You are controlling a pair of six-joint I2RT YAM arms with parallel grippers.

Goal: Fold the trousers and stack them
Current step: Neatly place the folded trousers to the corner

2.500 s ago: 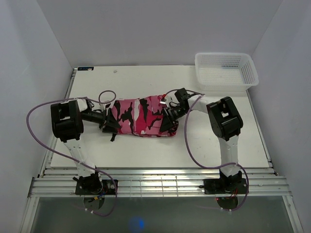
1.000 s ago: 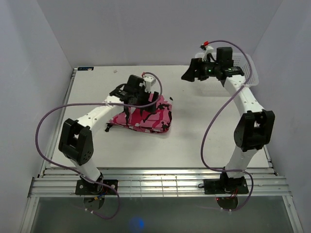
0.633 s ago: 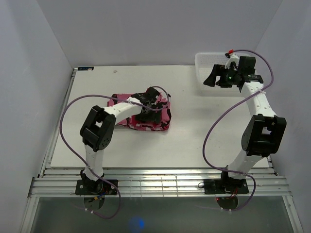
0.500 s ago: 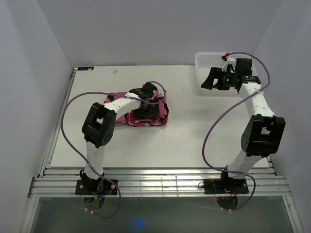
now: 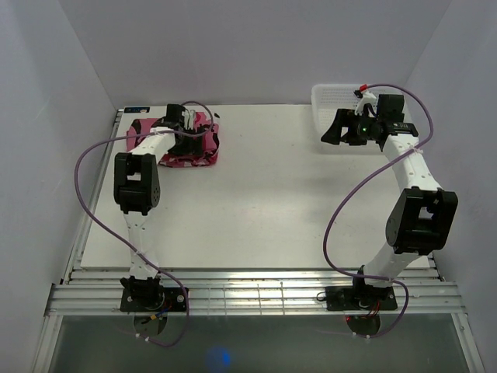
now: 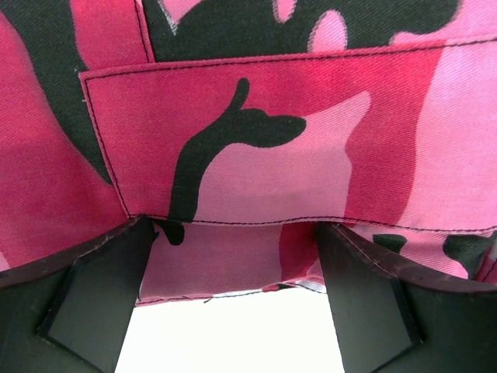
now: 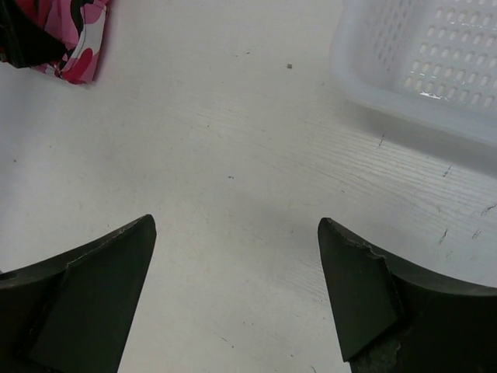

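The pink, black and white camouflage trousers point(image 5: 203, 149) lie folded in a small bundle at the far left of the white table point(image 5: 272, 202). My left gripper point(image 5: 186, 132) is down on top of them. In the left wrist view its jaws are wide open point(image 6: 234, 225), with the cloth point(image 6: 272, 155) filling the view and its hem lying between the fingers. My right gripper point(image 5: 332, 128) is open and empty, held above the table beside the basket. Its wrist view point(image 7: 237, 224) shows bare table and a corner of the trousers point(image 7: 70, 39) at the top left.
A white perforated plastic basket point(image 5: 334, 89) stands at the far right corner; it also shows in the right wrist view point(image 7: 419, 70). Purple cables loop from both arms. White walls close the table on three sides.
The folded trousers have slid from the middle of the table to the far left, with my left gripper on them. My right gripper has stayed raised beside the basket.
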